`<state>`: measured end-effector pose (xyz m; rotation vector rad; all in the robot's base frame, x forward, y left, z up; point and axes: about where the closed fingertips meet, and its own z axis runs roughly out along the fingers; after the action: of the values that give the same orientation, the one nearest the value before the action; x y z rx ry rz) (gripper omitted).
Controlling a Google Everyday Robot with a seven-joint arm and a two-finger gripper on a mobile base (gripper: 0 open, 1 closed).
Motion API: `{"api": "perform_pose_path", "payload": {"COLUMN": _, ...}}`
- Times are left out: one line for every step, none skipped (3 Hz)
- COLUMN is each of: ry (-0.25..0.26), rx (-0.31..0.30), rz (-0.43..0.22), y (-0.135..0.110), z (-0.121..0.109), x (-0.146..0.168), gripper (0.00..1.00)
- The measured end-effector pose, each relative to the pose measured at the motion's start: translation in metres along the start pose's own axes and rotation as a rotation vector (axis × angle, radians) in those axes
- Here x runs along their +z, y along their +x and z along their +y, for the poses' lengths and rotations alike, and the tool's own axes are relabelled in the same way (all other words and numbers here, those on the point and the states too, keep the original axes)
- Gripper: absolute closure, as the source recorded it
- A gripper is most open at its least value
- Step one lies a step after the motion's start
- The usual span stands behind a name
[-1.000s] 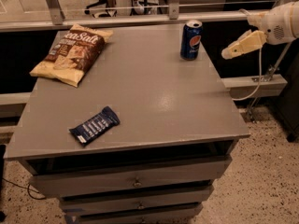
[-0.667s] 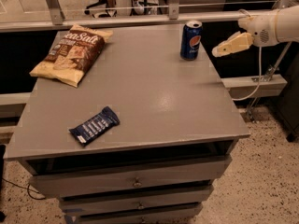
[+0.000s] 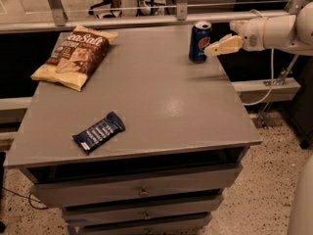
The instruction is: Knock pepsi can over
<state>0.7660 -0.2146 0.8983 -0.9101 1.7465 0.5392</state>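
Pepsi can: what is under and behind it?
The table is under it, the patch beneath covered by the can; a rail runs behind. The gripper is beside it.

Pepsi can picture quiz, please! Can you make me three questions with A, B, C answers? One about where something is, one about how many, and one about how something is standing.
1. Where is the pepsi can on the table?
A. By the front edge
B. At the far edge, next to the gripper
C. Inside a drawer

2. How many things are on the tabletop?
A. Two
B. Five
C. Three

3. How is the can?
A. Standing upright
B. Lying on its side
C. Squashed flat

Answers:
1 B: it stands at the back of the table, with the gripper right beside it.
2 C: the can, the chip bag and the snack bar wrapper.
3 A: its silver top faces up.
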Motion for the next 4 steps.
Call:
{"api": "perform_pose_path", "payload": {"ry": -0.071, "rx": -0.001, "rz": -0.060, "y": -0.008, "z": 0.016, "x": 0.032, "gripper": 0.00}}
{"api": "perform_pose_path", "payload": {"ry": -0.137, "rx": 0.007, "rz": -0.098, "y": -0.014, "z": 0.034, "x": 0.054, "gripper": 0.00}}
{"api": "perform_pose_path", "payload": {"ry": -0.217, "rx": 0.038, "rz": -0.140, "y": -0.018, "z": 0.056, "x": 0.064, "gripper": 0.00}}
{"api": "perform_pose_path", "payload": {"ry": -0.318, "rx": 0.044, "rz": -0.183, "y": -0.028, "z": 0.086, "x": 0.062, "gripper": 0.00}}
